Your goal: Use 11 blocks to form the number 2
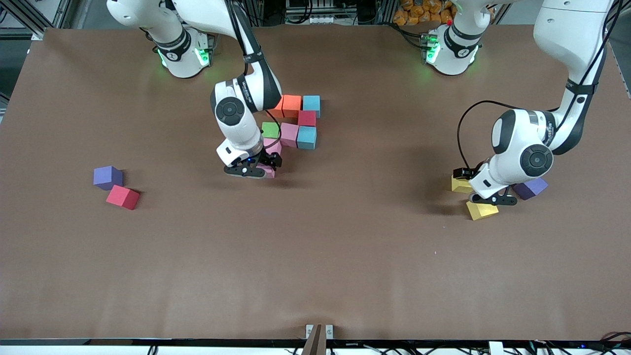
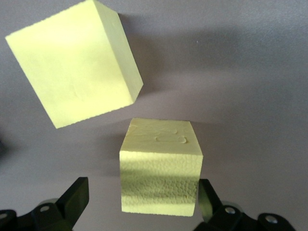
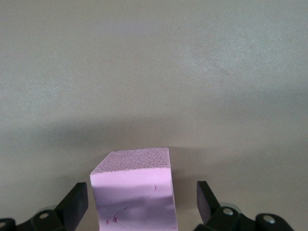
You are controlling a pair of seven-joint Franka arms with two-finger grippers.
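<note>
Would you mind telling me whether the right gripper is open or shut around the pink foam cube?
Open. In the right wrist view the right gripper has a visible gap between each finger and the pink foam cube.

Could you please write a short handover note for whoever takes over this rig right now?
Right gripper: open, down around a pink cube at the near end of the unfinished digit.
Left gripper: open, straddling a yellow cube at its end of the table, a second yellow cube beside it.
Done: orange, blue, red, green and pink cubes grouped mid-table.
Left: the last two cubes of the bottom row; a loose red cube waits beside a purple one.
</note>
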